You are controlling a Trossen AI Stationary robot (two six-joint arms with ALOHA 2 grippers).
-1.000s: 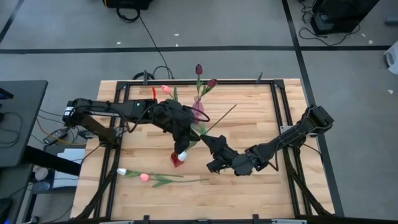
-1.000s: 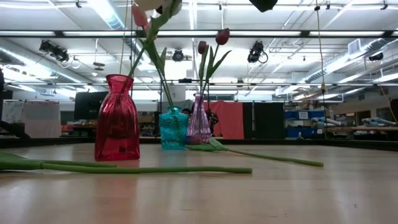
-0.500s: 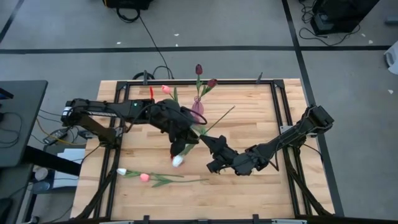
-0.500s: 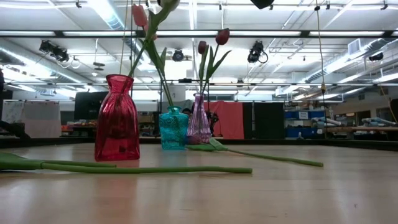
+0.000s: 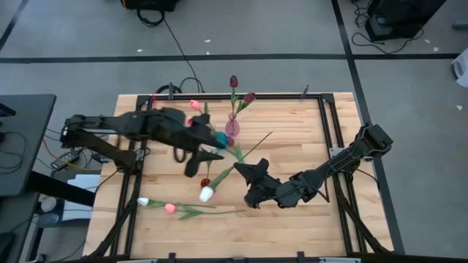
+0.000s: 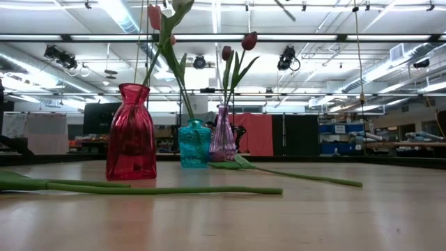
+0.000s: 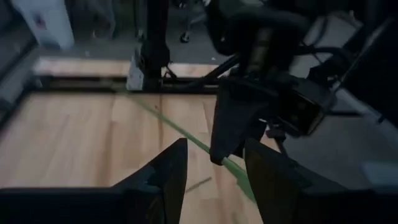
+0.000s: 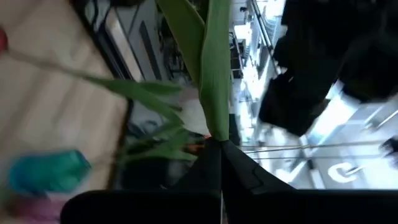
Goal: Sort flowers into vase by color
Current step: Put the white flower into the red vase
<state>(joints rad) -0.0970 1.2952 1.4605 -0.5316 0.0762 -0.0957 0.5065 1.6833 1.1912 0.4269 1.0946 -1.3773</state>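
Observation:
My right gripper (image 5: 247, 169) is shut on a white tulip. Its head (image 5: 206, 193) is beside the red vase (image 5: 205, 182) and its stem end (image 5: 270, 134) points far-right. In the low view the white head (image 6: 182, 4) up at the top is another tulip's, standing in the red vase (image 6: 132, 132). My left gripper (image 5: 199, 162) is open and holds nothing, left of the tulip. A pink tulip (image 5: 195, 105) leans out of the teal vase (image 5: 219, 137). Two maroon tulips (image 5: 234, 80) stand in the purple vase (image 5: 232, 126). My right gripper pinches the white tulip between its two shut fingers (image 8: 214, 163), on the stem where the long green leaves (image 8: 211, 127) spring. The fingers come from the table's right side and lie across the stem. The tulip is lifted clear of the table and slants, head toward the near left.
A white-headed tulip (image 5: 142, 201) and a pink-headed tulip (image 5: 170, 208) lie near the front left, stems (image 6: 139, 188) flat on the wood. Another stem (image 6: 300, 176) lies on the table right of the vases. A black frame (image 5: 322, 117) rims the table.
My left gripper has come away from the white tulip's head end and drawn back toward the table's left edge. The tulip stays with my right gripper. Its head has shifted a little toward the near edge, beside the red vase.

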